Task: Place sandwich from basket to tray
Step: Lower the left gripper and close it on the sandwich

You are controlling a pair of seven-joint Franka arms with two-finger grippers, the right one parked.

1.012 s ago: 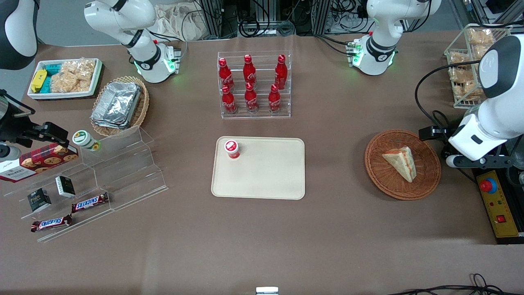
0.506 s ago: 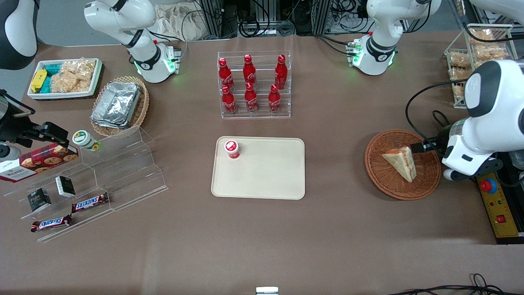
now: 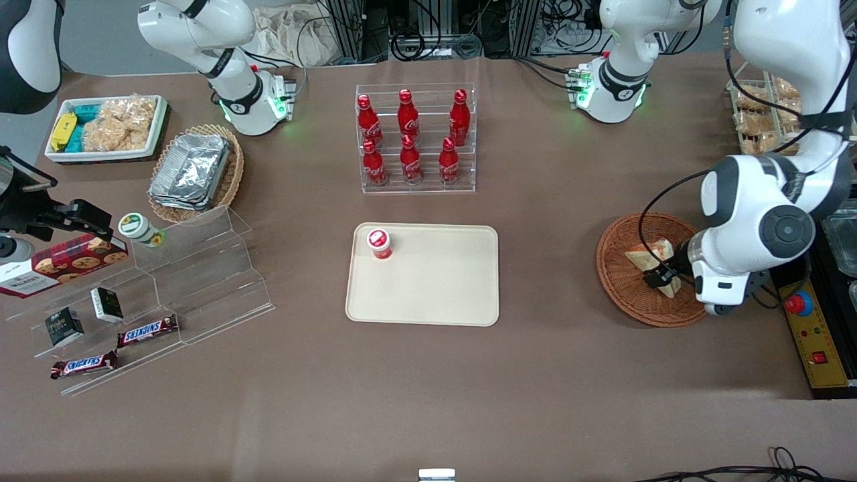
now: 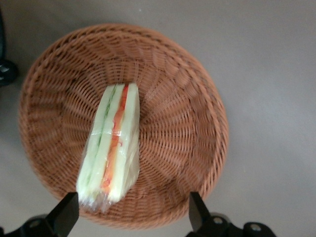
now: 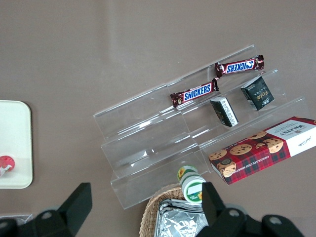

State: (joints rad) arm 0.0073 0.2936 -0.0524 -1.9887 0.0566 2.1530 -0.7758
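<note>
1. The left arm's two-finger gripper point(image 3: 659, 278) hangs directly above the round, shallow, reddish-brown wicker basket point(image 3: 619, 281), over the sandwich; half a second ago its wrist stood beside the basket rim toward the working arm's end of the table; a second ago it was farther out still.
2. The gripper fingers point(image 4: 66, 215) are spread wide in the left wrist view, one at each side of the basket point(image 4: 187, 98); nothing is held between them.
3. The triangular wedge of pale bread with red and green filling layers, the sandwich point(image 4: 111, 148), lies in the basket in clear wrap; its position matches both earlier frames; in the front view the gripper now covers part of the sandwich point(image 3: 641, 258).
4. The flat beige rectangular tray point(image 3: 442, 288) with rounded corners lies well apart from the basket, toward the parked arm's end; a small red-lidded cup point(image 3: 379, 243) stands on one tray corner; both are unchanged.
</note>
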